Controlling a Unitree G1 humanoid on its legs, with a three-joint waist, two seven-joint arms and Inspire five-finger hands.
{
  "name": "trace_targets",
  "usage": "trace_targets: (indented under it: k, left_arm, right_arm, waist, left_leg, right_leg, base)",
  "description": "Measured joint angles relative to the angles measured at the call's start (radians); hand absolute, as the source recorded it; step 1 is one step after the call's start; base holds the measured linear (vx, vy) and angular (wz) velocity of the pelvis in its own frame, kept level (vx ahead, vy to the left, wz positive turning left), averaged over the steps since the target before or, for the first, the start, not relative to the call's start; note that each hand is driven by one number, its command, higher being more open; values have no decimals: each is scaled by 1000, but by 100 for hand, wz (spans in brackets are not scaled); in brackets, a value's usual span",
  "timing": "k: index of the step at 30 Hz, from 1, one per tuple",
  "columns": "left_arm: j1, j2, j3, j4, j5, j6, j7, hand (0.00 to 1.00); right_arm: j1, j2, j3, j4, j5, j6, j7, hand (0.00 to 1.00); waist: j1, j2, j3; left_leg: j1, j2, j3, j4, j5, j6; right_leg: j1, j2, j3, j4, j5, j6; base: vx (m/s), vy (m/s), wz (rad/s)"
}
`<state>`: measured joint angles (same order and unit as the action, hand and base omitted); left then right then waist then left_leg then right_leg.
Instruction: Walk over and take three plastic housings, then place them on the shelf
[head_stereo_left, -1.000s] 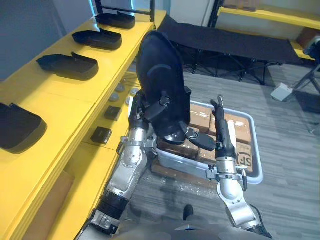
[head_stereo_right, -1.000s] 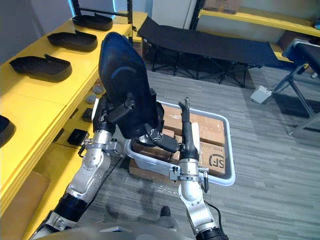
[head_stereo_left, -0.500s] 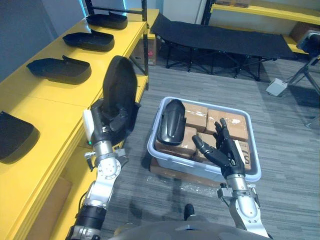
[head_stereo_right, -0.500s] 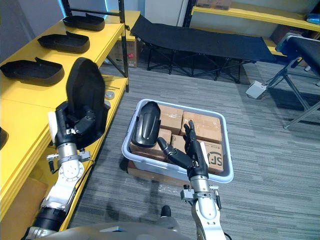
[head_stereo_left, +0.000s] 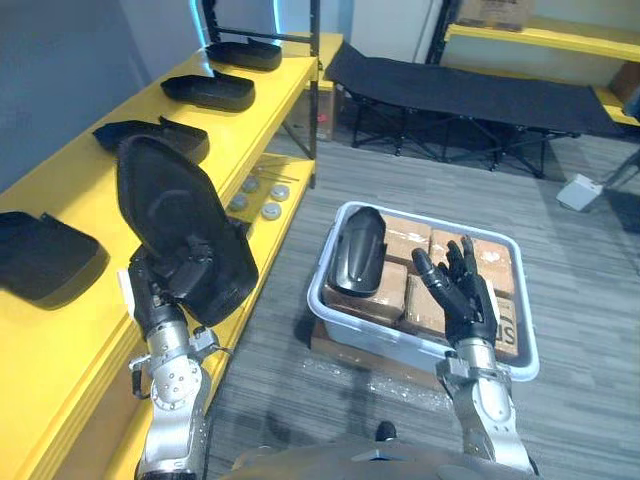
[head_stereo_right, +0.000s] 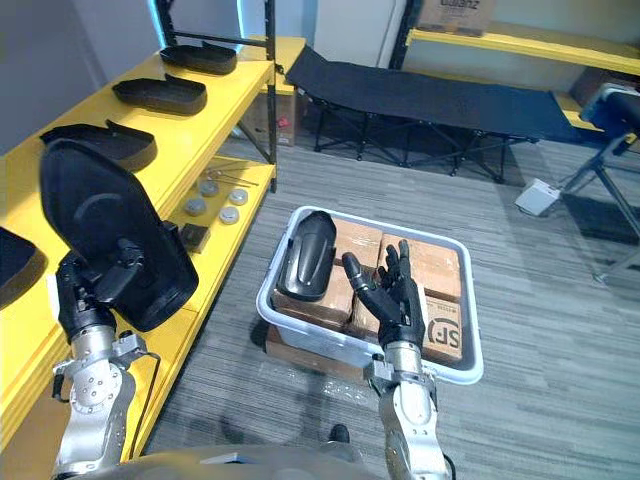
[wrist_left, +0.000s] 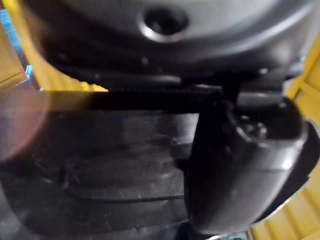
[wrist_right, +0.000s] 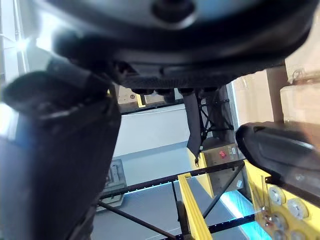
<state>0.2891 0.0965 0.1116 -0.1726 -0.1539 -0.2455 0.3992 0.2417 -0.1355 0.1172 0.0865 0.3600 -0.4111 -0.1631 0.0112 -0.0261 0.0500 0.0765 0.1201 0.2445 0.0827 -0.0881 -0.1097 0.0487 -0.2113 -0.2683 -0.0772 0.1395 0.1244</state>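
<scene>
The left hand (head_stereo_left: 165, 292) is clamped on a black housing (head_stereo_left: 172, 215), held upright beside the yellow shelf (head_stereo_left: 75, 195). The right hand (head_stereo_left: 462, 295), fingers spread and empty, is raised over a grey bin (head_stereo_left: 375, 333). The bin contains cardboard boxes (head_stereo_left: 405, 235), with a second housing (head_stereo_left: 357, 252) lying on top. Four further housings (head_stereo_left: 208, 90) rest on the shelf.

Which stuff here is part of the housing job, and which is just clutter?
Job:
- held housing in left robot hand
- spare housing in bin
- four housings on yellow shelf
- right robot hand, open, holding nothing

Clutter:
- cardboard boxes
- black cot
- small round parts
</scene>
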Motion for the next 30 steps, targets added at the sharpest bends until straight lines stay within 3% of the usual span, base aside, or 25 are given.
trace_targets:
  k: [5,7,9,12,17,19,20,21,22,23,24,25,30]
  left_arm:
    - [0,-11,20,-64,-58,-15,-80,0]
    - [-7,-12,22,-76,-132,-28,-131,0]
    - [-2,-14,24,-84,-174,-34,-171,0]
    - [21,-23,33,-112,-201,-34,-177,0]
    - [107,-45,54,-148,-202,-33,-183,0]
    - [116,-54,55,-148,-238,-33,-215,0]
    - [112,-55,55,-148,-244,-33,-226,0]
    - [109,-54,52,-147,-262,-33,-260,0]
    - [107,-52,32,-145,-273,-33,-292,0]
    - [105,-52,18,-143,-273,-33,-305,0]
    - [102,-51,-16,-142,-274,-35,-325,0]
    - [102,-49,-32,-142,-274,-37,-334,0]
    - [101,-49,-4,-142,-273,-41,-288,0]
  right_arm:
    - [-45,0,-2,0,2,3,-36,100]
    - [-44,2,-19,-1,5,5,-46,100]
    - [-43,1,-51,-2,7,12,-45,100]
    - [-57,0,-57,-4,6,29,-30,100]
    - [-95,-1,-15,-4,0,35,13,100]
    - [-96,-1,-9,-4,-2,35,17,100]
    - [-97,-1,-13,-4,-3,35,16,100]
    - [-96,3,-26,-4,-17,35,4,100]
    - [-84,2,-52,-7,-40,35,-10,100]
    - [-76,-4,-63,-7,-40,35,-19,100]
    - [-64,-23,-81,-9,-40,35,-37,100]
    - [-64,-36,-91,-9,-40,35,-46,100]
    - [-93,-13,-44,-9,-40,31,9,100]
  waist:
    - [12,12,-8]
    - [5,17,-9]
    - [26,21,-13]
    - [52,22,-13]
    - [83,17,-10]
    - [89,7,-11]
    - [86,1,-7]
    - [67,0,4]
    - [38,9,10]
    - [33,15,12]
    - [37,29,21]
    - [50,34,26]
    - [68,39,60]
  left_leg:
    - [-42,-22,-130,-27,29,15]
    - [-69,-29,-220,-43,53,18]
    - [-69,-35,-297,-89,94,6]
    - [-95,-38,-378,-87,111,-5]
    - [-105,-46,-436,-79,111,-5]
    - [-137,-62,-461,-70,124,-2]
    - [-146,-69,-461,-73,126,7]
    - [-171,-42,-350,-63,119,64]
    - [-202,-1,-216,-43,137,94]
    - [-210,12,-165,-36,149,106]
    - [-209,23,-108,-37,202,104]
    - [-208,2,-120,-47,229,44]
    - [-193,-39,-93,-30,221,59]
  right_leg:
    - [26,-18,-96,35,-54,1]
    - [21,2,-44,86,-130,14]
    - [22,10,-55,143,-183,9]
    - [37,12,-99,161,-188,10]
    - [72,13,-149,159,-191,5]
    - [102,7,-222,159,-218,-8]
    - [113,1,-247,158,-232,-4]
    - [140,-2,-321,157,-235,9]
    - [168,-2,-391,170,-234,10]
    - [178,-5,-412,181,-237,10]
    - [185,-19,-431,219,-258,22]
    - [189,-45,-430,254,-291,37]
    - [181,-98,-356,283,-321,41]
  base:
    - [-37,-7,80]
    - [8,-56,126]
    - [61,-103,114]
    - [100,-50,81]
    - [27,-15,43]
    - [-37,-43,85]
    - [-60,-58,131]
    - [-46,-31,183]
    - [-34,4,198]
    - [-11,80,189]
    - [-16,126,131]
    - [-27,129,101]
    - [-66,83,-2]
